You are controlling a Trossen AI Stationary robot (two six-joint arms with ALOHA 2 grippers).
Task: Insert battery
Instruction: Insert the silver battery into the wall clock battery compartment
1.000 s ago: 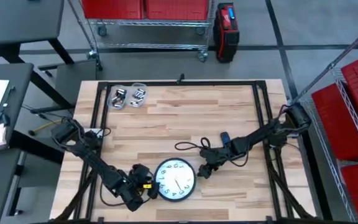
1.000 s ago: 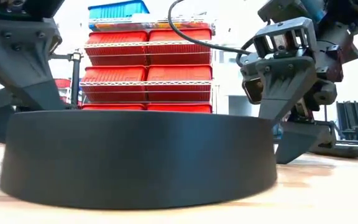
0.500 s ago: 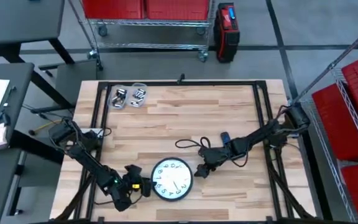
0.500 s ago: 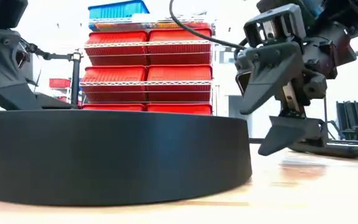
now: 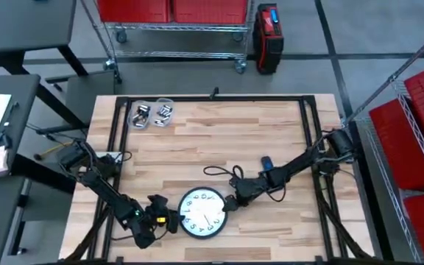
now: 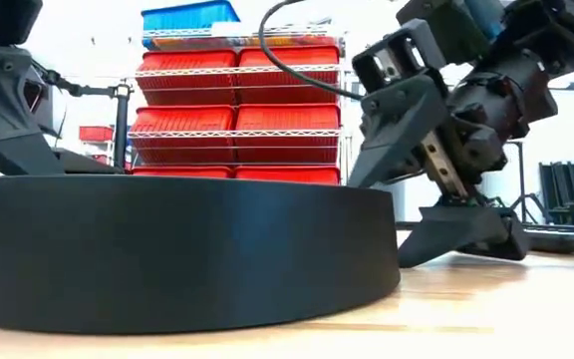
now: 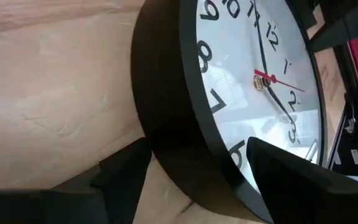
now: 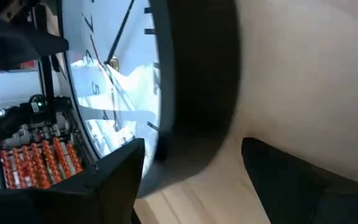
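1. Clock [image 5: 202, 212] first: we see it lying face up on the wooden tabletop [image 5: 219, 140], near the front edge, a round white dial inside a black rim.
2. We read black Arabic numerals on the dial; in the left wrist view 9, 8, 7 and 6 run along the rim, with two black hands and a thin red second hand meeting at a brass hub. We find no brand name legible on the face.
3. We place the left hand [image 5: 169, 221] just beside the clock's left edge, low on the tabletop. Its wrist view shows the two dark fingers [image 7: 120, 168] spread apart, one on the rim's outer side and one over the dial, the rim between them; we cannot tell whether either touches it.
4. We place the right hand [image 5: 232, 202] at the clock's right edge. Its fingers [image 6: 397, 125] are parted too: in the low view one sits raised above the rim and the other rests down on the wood beside the clock.
5. We see two clear containers [image 5: 152, 114] at the tabletop's back left corner, well apart from the clock, holding small metallic cylinders that look like batteries [image 5: 166, 112]; no print on them is readable.
6. We note red bins [image 6: 235, 118] on a wire shelf behind the tabletop, without readable labels.
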